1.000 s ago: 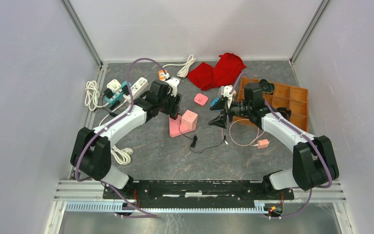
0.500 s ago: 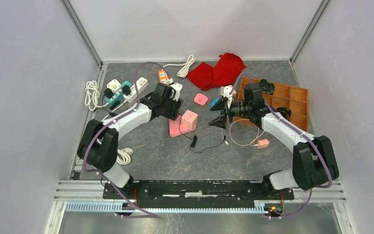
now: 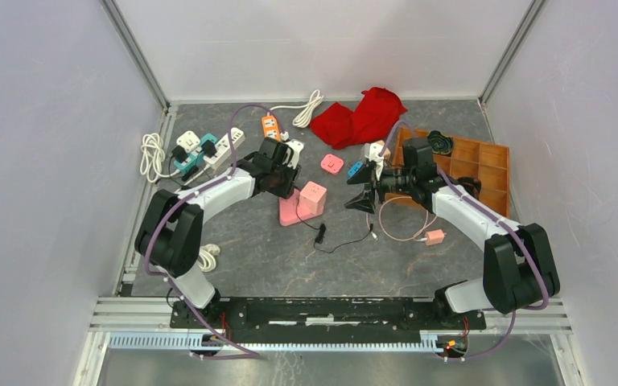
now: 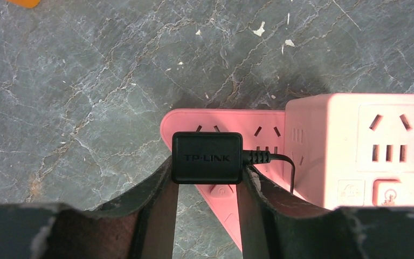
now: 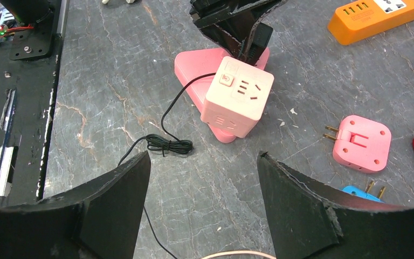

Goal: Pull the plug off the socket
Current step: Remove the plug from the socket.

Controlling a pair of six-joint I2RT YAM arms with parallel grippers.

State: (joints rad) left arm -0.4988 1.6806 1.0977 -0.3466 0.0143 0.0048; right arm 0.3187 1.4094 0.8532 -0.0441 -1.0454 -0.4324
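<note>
A black plug (image 4: 207, 158) marked TP-LINK sits in a flat pink socket (image 4: 237, 120) on the grey table. My left gripper (image 4: 207, 168) is shut on the plug, one finger pressed to each side of it. The plug's thin black cable (image 4: 285, 164) runs right, past a pink cube socket (image 4: 377, 145) that rests on the flat one. From above, my left gripper (image 3: 286, 182) is at the back of the pink socket (image 3: 290, 212). My right gripper (image 3: 360, 199) hovers open to the right of the pink cube (image 3: 314, 197), with nothing between its fingers (image 5: 113, 189).
The black cable runs through a coiled bundle (image 5: 168, 144) on the table. A pink adapter (image 5: 362, 143), an orange power strip (image 3: 269, 124) and a red cloth (image 3: 358, 117) lie behind. A wooden tray (image 3: 483, 165) stands right, white power strips (image 3: 209, 149) left, and a pink cable (image 3: 406, 229) lies under my right arm.
My left gripper has settled down onto the pink socket and its jaws have closed in on the black plug. The right arm has not moved.
</note>
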